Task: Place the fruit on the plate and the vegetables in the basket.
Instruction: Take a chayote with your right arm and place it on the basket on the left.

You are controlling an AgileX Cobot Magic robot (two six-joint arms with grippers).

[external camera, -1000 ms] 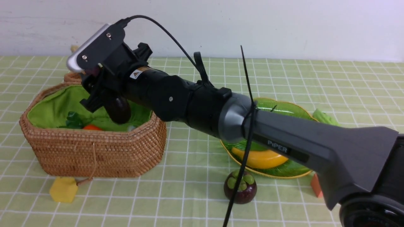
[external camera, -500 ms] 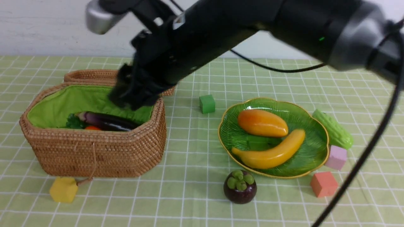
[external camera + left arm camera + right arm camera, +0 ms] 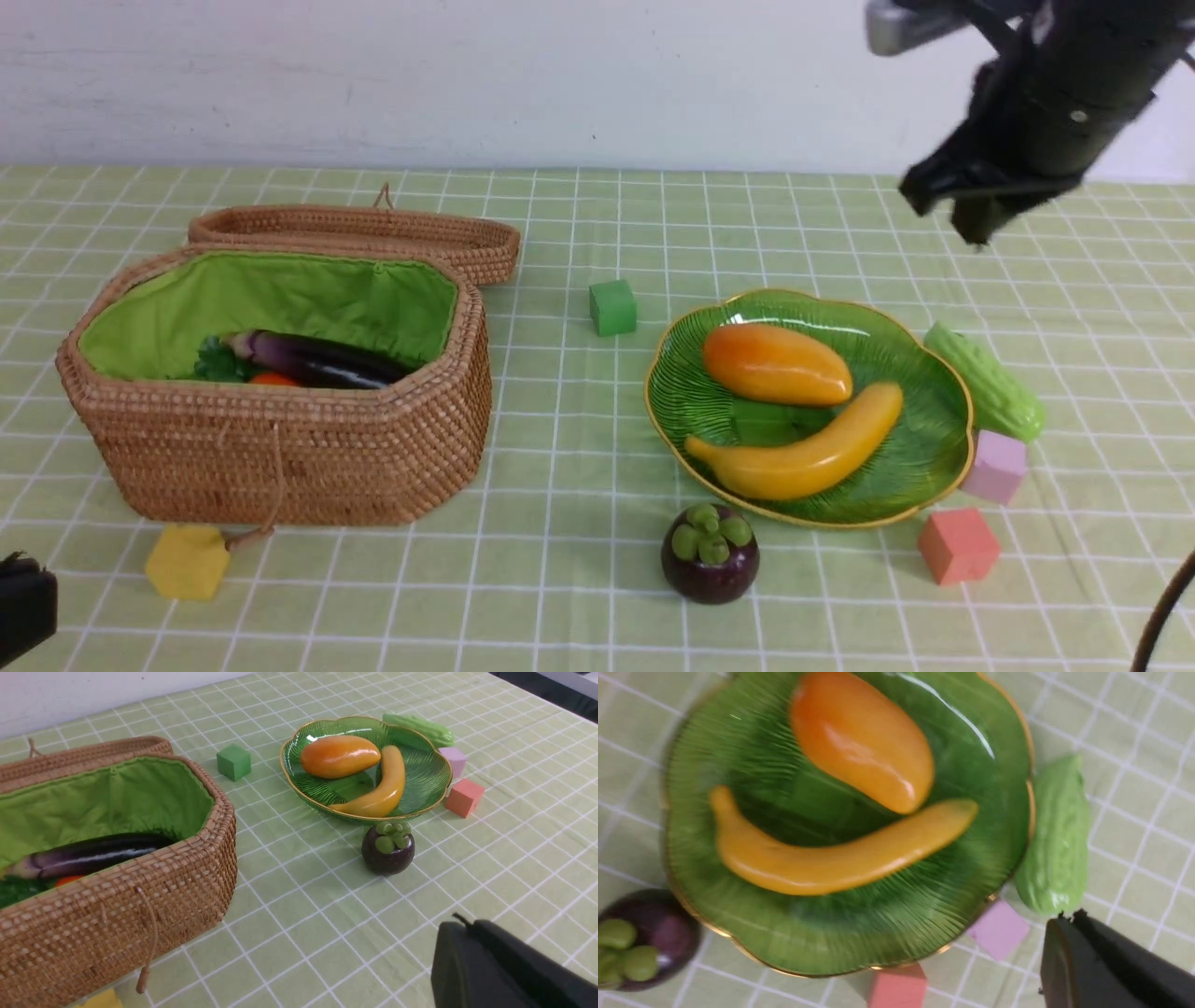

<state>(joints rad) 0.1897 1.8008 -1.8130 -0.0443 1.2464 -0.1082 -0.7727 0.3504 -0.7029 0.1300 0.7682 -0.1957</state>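
- Right gripper (image 3: 973,224) has left the basket (image 3: 280,457). It now hangs high at the right, beyond the plate (image 3: 948,373).
- Eggplant (image 3: 313,359) is out of the jaws and lies inside the basket.
- Jaws were wide a second ago, now closed and empty.
- Arm no longer blocks the plate.

Scanning all three views now; no word, number, brand mark or sign comes through legibly on anything in sight.
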